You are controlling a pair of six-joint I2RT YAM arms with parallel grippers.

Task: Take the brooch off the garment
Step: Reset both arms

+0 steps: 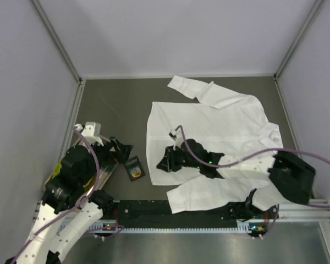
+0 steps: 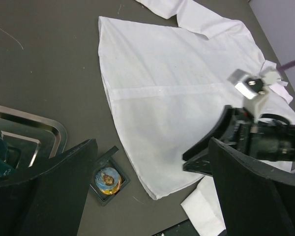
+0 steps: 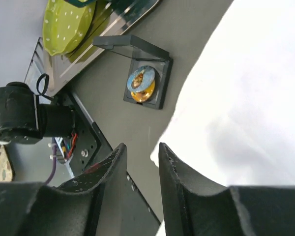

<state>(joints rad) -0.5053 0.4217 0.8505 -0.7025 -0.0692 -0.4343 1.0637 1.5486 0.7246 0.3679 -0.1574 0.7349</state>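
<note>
The dark surface carries the garment, a white shirt spread flat. Its long axis runs left to right, with the collar to the right, the hem to the left, one sleeve at the far edge and one at the near edge. The right end effector hangs over the hem's near-left corner, released, its fingers a narrow gap apart around nothing. The left end effector, left of the shirt, is spread wide and empty. Just left of the hem, an open black case holds the round brooch, off the cloth.
</note>
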